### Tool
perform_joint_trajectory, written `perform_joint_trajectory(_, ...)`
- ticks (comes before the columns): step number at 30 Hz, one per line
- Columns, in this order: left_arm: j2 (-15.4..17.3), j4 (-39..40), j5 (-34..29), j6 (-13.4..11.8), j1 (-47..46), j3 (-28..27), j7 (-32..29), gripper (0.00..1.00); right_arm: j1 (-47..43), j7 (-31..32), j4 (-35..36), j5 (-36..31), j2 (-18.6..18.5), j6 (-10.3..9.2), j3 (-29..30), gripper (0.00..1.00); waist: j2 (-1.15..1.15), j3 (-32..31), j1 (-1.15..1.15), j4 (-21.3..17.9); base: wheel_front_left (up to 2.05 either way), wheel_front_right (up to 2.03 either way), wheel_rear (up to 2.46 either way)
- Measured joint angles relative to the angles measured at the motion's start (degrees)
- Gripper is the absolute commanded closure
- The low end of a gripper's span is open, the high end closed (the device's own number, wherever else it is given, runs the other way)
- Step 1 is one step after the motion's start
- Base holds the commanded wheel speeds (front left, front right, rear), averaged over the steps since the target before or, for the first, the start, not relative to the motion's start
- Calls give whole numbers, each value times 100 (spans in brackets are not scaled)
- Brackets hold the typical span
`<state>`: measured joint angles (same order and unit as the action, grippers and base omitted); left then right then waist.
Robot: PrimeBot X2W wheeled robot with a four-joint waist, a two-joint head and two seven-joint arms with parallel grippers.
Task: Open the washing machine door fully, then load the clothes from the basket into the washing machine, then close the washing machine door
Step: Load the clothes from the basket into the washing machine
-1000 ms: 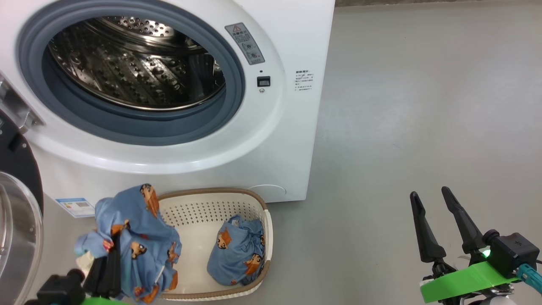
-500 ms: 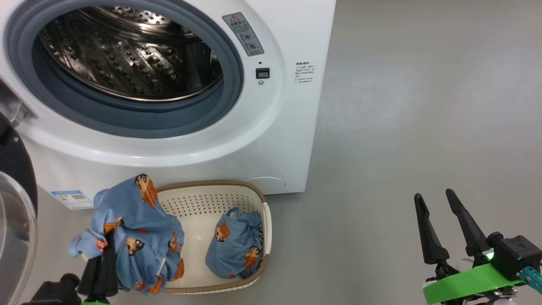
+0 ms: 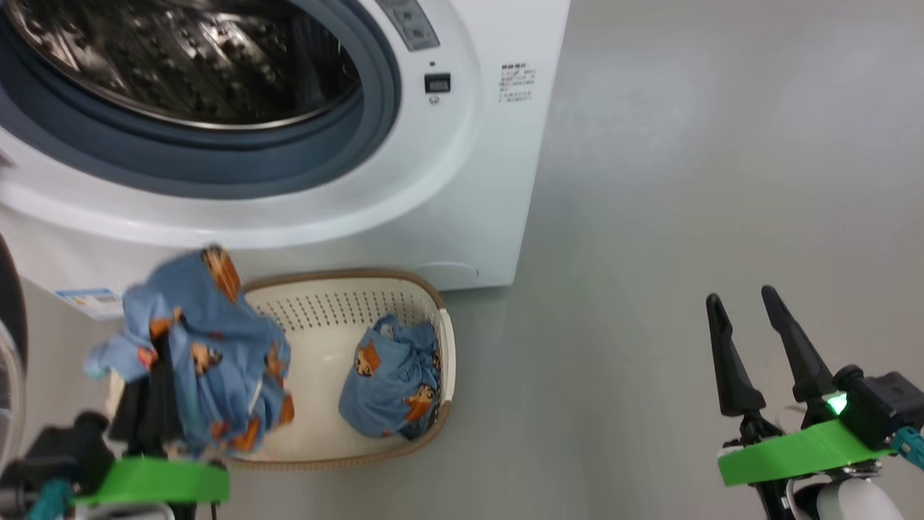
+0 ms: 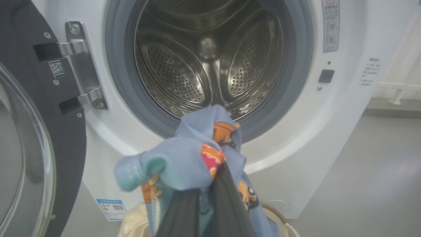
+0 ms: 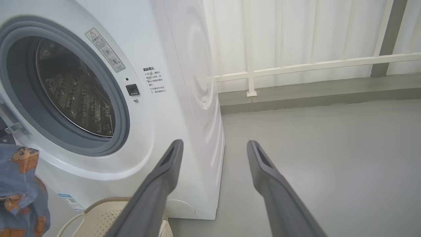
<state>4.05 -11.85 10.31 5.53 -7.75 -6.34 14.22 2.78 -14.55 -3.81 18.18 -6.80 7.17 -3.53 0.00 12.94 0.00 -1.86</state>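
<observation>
Left tool (image 3: 155,383): clamped tight on the held garment (image 3: 202,339). Its two dark fingers run up into the fabric, which drapes over and around them.
Held garment: light blue with orange-brown cartoon figures. It hangs clear of the floor (image 3: 686,217) at the left end of the basket (image 3: 339,278), in front of the washing machine (image 3: 462,188) and outside the drum (image 4: 210,59). In the left wrist view its top fold lines up with the lower edge of the opening.
Cream piece (image 4: 131,225): pale fabric showing beneath the held garment in the left wrist view. Whether the left tool grips it cannot be told.
Second garment (image 3: 390,383): same print, bunched in the right end of the basket, against the right wall.
Basket: upright on the floor, just in front of the washing machine's lower front panel.
Door (image 4: 23,36): swung open on its metal hinge (image 4: 82,65), standing at the left of the left wrist view. Its black rim and clear glass bowl are turned away from the opening.
Drum: perforated steel, ringed by the grey gasket (image 3: 216,162). The opening is exposed.
Right tool (image 3: 741,300): fingers spread wide apart, holding nothing. It is over bare floor to the right of the washing machine, well apart from the basket.
Blue label (image 3: 86,302): on the lower front panel, left of the basket.
</observation>
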Motion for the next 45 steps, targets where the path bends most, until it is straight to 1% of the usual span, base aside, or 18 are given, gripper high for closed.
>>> perform_joint_trajectory(5, -22, -141, -35, 7, -697, -83, 0, 100, 207, 0, 35, 0, 31, 0, 3, 0, 0, 347, 0, -13, 0, 0, 0)
perform_joint_trajectory(10, -7, -327, -36, 48, -1627, -238, 40, 100, 528, 0, 63, 0, 88, 0, -2, 0, 0, 724, 0, -35, 0, 0, 0)
perform_joint_trajectory(14, 122, -678, -42, 56, -2471, -316, 42, 100, 758, 0, 69, 0, 103, 0, -34, 0, 0, 1019, 0, -70, 0, 0, 0)
perform_joint_trajectory(18, 335, -1123, -192, 56, -3229, -358, 42, 100, 949, 0, 66, 0, 129, 0, -168, 0, 0, 1258, 0, -143, 0, 0, 0)
perform_joint_trajectory(26, 654, -2338, -587, 55, -4543, -197, 43, 100, 1032, 0, 74, 2, 188, 0, -274, 0, 0, 1551, 0, -394, 0, 0, 0)
perform_joint_trajectory(33, 831, -3794, -602, 57, -5645, -115, 43, 100, 1238, 0, 73, 12, 269, 0, -408, 0, 0, 1751, 0, -634, 0, 0, 0)
perform_joint_trajectory(35, 929, -4173, -600, 105, -5909, -108, 42, 100, 1242, 0, 73, 14, 277, 0, -446, 0, 0, 1791, 0, -714, 0, 0, 0)
perform_joint_trajectory(38, 1101, -4610, -575, 107, -6230, -116, 42, 100, 1290, 0, 74, 45, 297, 0, -556, 0, 0, 1853, 1, -835, 0, 0, 0)
perform_joint_trajectory(42, 1254, -4693, -532, 141, -6572, -114, 42, 100, 1330, 0, 91, 47, 311, 0, -569, 0, 0, 1946, 0, -969, 0, 0, 0)
perform_joint_trajectory(44, 1295, -4491, -534, 148, -6671, -89, 42, 100, 1330, 0, 103, 48, 313, 0, -570, 0, 0, 1998, 0, -1013, 0, 0, 0)
perform_joint_trajectory(45, 1303, -4210, -534, 149, -6746, -85, 42, 100, 1330, 0, 112, 48, 319, 0, -571, 0, 0, 2051, 1, -1042, 0, 0, 0)
